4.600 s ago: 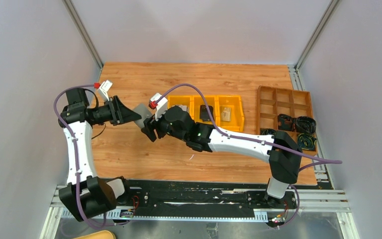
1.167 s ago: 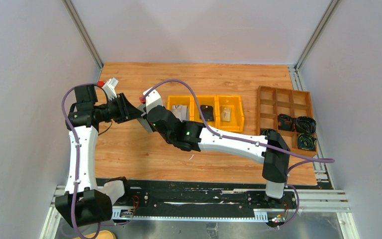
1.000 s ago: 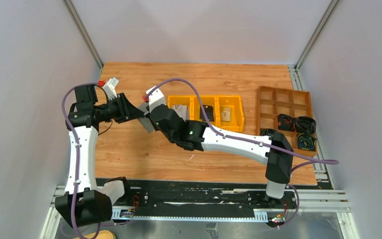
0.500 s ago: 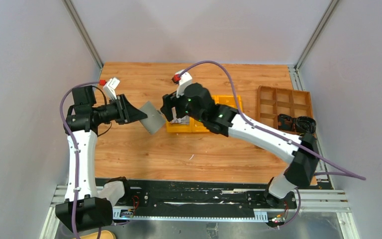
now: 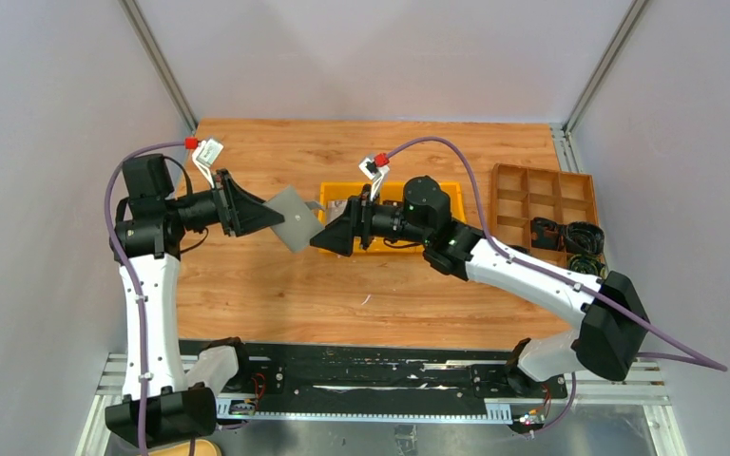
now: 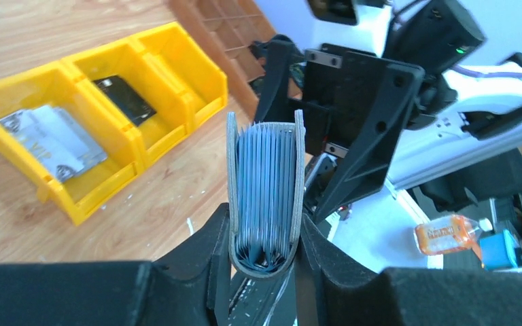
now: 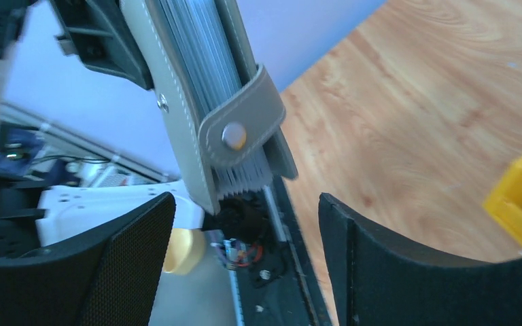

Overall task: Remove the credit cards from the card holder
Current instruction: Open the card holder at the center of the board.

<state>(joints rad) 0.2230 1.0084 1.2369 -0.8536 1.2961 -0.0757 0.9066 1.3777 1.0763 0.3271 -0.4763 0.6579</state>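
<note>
Wood table [image 5: 247, 285], grey walls around. Card holder [image 5: 292, 217] is at mid-frame left, held off the table with its open edge pointing frame-right. Credit cards [image 6: 264, 180] sit packed tight inside.

Risk: the right gripper [image 5: 328, 239] could pinch several cards at once or snag the snap strap [image 7: 241, 132], pulling the holder out of the clamp.

Left gripper [image 5: 252, 211] is closed on the holder's folded end. Right jaws are spread wide, empty, just short of the holder.

Farther back, the yellow bin [image 6: 102, 190] has cards in one compartment.
</note>
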